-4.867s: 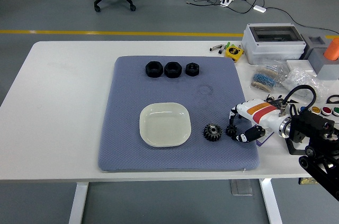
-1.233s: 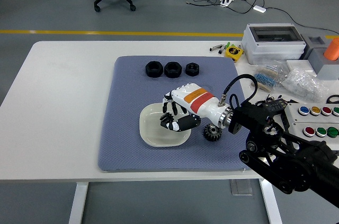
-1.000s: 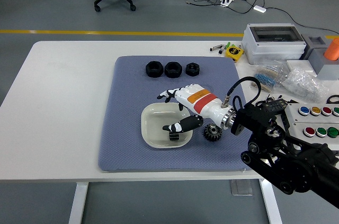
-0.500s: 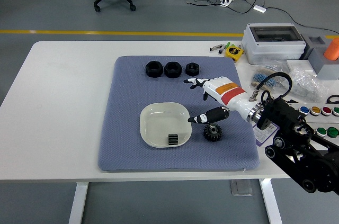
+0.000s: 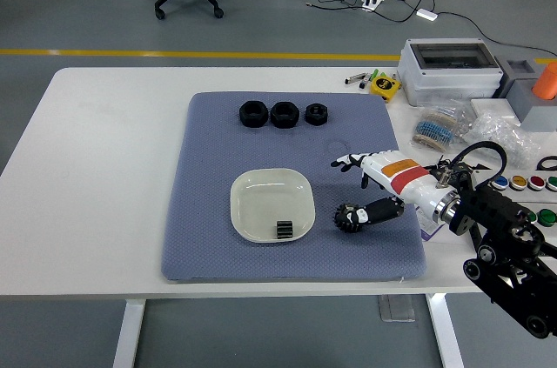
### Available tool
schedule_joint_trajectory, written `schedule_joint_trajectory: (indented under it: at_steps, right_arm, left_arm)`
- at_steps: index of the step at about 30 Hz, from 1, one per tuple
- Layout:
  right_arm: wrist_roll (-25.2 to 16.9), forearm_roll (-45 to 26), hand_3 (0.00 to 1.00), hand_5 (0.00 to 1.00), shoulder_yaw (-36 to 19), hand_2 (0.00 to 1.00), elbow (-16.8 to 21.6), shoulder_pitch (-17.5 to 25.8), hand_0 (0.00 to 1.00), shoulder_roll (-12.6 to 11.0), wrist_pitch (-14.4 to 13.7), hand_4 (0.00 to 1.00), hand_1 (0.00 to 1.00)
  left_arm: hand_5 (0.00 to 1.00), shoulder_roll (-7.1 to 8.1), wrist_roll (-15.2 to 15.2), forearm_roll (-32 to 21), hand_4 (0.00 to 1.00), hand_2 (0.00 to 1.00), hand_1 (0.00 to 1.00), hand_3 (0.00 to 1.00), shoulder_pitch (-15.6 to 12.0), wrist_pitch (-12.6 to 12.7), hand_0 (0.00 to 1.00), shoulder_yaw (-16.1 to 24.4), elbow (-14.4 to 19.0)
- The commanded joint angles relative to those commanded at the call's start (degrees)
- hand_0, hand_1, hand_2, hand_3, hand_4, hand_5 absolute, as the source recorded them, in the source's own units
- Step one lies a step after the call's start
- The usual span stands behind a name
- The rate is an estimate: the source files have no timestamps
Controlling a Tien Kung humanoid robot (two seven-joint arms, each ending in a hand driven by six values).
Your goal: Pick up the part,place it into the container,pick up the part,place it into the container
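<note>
A small black gear (image 5: 283,229) lies in the white plate (image 5: 261,190) on the blue-grey mat. A larger black gear (image 5: 347,217) sits on the mat just right of the plate. My right hand (image 5: 352,188) hovers over the mat right of the plate, open, fingers spread toward the left. Its thumb tip covers part of the larger gear, on the gear's right side; I cannot tell whether they touch. The hand holds nothing. No left arm shows.
Three black nuts (image 5: 284,113) stand in a row at the mat's far edge. To the right are a grey box (image 5: 449,70), bagged parts (image 5: 444,127), a yellow tape measure (image 5: 383,84) and a button panel (image 5: 522,184).
The hand carried the small gear to the plate, let it go there, opened, and drew back right; now its thumb tip is over the larger gear.
</note>
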State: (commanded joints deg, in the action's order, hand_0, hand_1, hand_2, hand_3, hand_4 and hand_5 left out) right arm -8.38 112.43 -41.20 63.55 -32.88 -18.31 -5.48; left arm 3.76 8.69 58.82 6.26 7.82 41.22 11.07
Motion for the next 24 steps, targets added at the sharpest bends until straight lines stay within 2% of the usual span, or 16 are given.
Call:
schedule_joint_trajectory:
  at_steps: [3,4,15,16,21,22,24]
  right_arm:
    - [0.93,0.58,0.818,0.44,0.25,0.706,-1.11,-0.08,0.309,0.07,1.35,0.995,0.489]
    - [0.99,0.75,0.829,0.429,0.3,0.747,-1.31,-0.11,0.442,0.12,1.43,0.985,0.606]
    - [0.68,1.4,0.822,0.43,1.38,0.75,-1.62,-0.69,0.466,0.39,1.11,0.985,0.619]
    - [0.6,1.34,0.733,0.434,1.55,0.709,-1.61,-0.7,0.442,0.45,1.05,0.974,0.594]
    - [0.4,1.01,0.733,0.434,2.5,0.709,-1.57,-0.67,0.442,0.54,1.11,0.974,0.594]
    - [0.37,0.93,0.638,0.432,2.7,0.635,-1.58,-0.66,0.416,0.53,1.09,0.952,0.562]
    - [0.16,0.78,0.638,0.432,3.57,0.635,-1.73,-0.9,0.416,0.37,0.92,0.952,0.562]
  left_arm:
    - [0.618,-0.02,-0.16,-0.81,0.641,0.646,0.695,0.584,0.22,0.03,0.741,-0.65,0.04]
    - [0.618,-0.02,-0.19,-1.02,0.641,0.646,0.697,0.584,0.26,0.05,0.741,-0.74,0.04]
    - [0.618,-0.14,-0.26,-1.52,0.641,0.646,0.697,0.583,0.34,0.11,0.741,-1.01,0.01]
    - [0.617,-0.14,-0.26,-1.45,0.641,0.647,0.698,0.584,0.34,0.1,0.741,-0.99,0.0]
    - [0.617,-0.14,-0.27,-1.59,0.641,0.647,0.698,0.584,0.33,0.11,0.741,-1.06,0.0]
    - [0.618,-0.14,-0.27,-1.64,0.642,0.65,0.698,0.584,0.33,0.12,0.741,-1.07,0.0]
    - [0.618,-0.15,-0.31,-1.94,0.642,0.65,0.698,0.584,0.39,0.16,0.741,-1.33,0.02]
